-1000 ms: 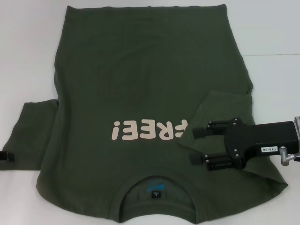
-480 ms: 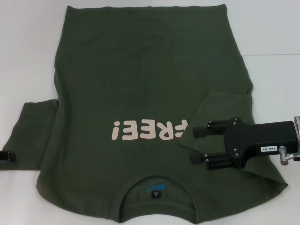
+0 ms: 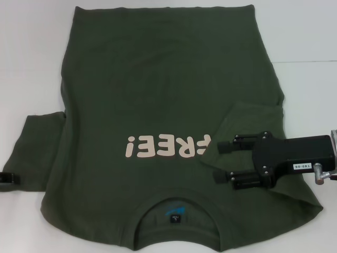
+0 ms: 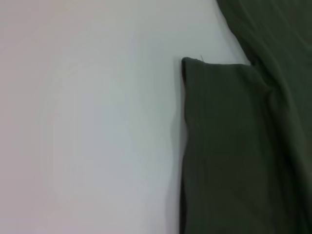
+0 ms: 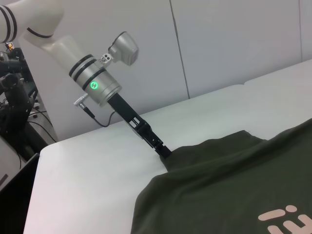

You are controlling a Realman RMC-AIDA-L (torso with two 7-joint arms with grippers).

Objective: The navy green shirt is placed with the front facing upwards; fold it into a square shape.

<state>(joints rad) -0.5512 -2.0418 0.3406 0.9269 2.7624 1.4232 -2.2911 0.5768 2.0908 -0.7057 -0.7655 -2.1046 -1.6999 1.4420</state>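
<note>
The navy green shirt (image 3: 158, 95) lies flat, front up, on the white table (image 3: 31, 63). Its pink "FREE!" print (image 3: 168, 146) and its collar (image 3: 175, 217) are toward me. The shirt's right sleeve (image 3: 247, 121) is folded in over the body. My right gripper (image 3: 218, 161) is over that fold, open, with nothing between its fingers. The left sleeve (image 3: 39, 150) lies spread out on the table. My left gripper (image 3: 6, 178) shows only as a black tip at that sleeve's outer edge. The right wrist view shows the left gripper (image 5: 163, 152) touching the sleeve edge. The left wrist view shows sleeve cloth (image 4: 234, 146) and white table.
White table surface (image 4: 87, 122) lies to the left of the sleeve. A seam in the tabletop (image 3: 305, 62) runs at the right. Beyond the table's far side, the right wrist view shows equipment and cables (image 5: 14, 112) and a grey wall.
The right gripper's fingers have stayed still over the folded sleeve. The left gripper's tip has slid a little nearer to me along the sleeve edge. The shirt has not moved.
</note>
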